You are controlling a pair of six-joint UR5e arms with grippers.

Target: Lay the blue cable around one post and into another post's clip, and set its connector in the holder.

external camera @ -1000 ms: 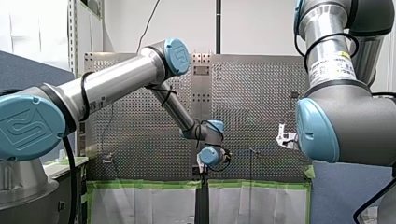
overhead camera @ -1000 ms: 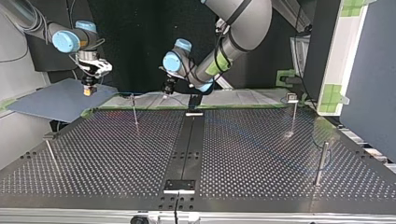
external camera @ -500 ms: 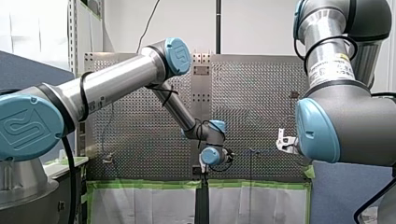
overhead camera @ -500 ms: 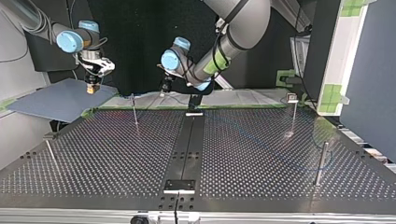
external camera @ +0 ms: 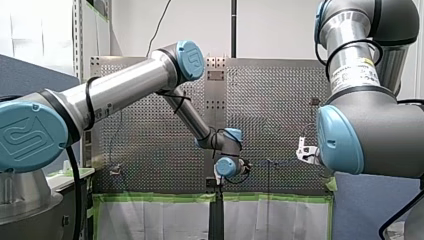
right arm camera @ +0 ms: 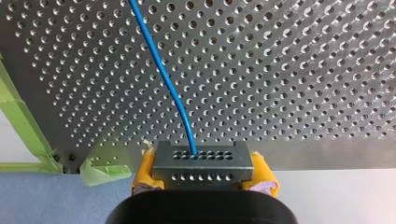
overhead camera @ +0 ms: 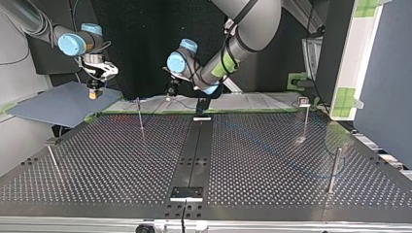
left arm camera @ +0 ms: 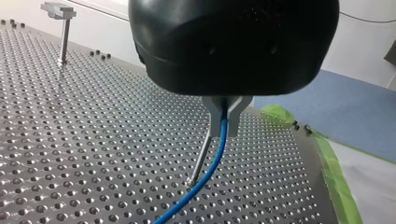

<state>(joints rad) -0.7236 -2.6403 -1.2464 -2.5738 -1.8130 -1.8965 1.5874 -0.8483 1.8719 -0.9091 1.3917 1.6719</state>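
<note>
Cable: the blue cable (left arm camera: 219, 156) hangs in the air between the two grippers, near the taped edge of the perforated table (right arm camera: 303, 70); it is already around a post but not in a clip.
Connector: a grey block with rows of small holes (right arm camera: 202, 163) at the end of the cable, held above the table edge and not yet seated anywhere.
Left gripper: my left gripper (left arm camera: 225, 112) is clenched on the cable with its metal fingers; below them the cable falls in a soft curve.
Right gripper: my right gripper (right arm camera: 203, 171) is clamped on the connector, with one yellow pad (right arm camera: 145, 170) pressing on each side.
Nearest post: a thin metal post (left arm camera: 199, 158) stands just behind the hanging cable; I cannot tell if they touch.
Clip post: a post with a flat head (left arm camera: 62, 32) is well apart from the left gripper.
Handling, cable: it looks light, thin and limp, and it bends under its own weight. The smooth jacket may slide through metal fingers, so a little tension is probably needed.
Handling, connector: it seems rigid, so the flat sides are the good place to hold it. The weak point is likely where the cable enters the block.
Where to hold: the cable should be held close to the part being guided, to keep the free length short.
</note>
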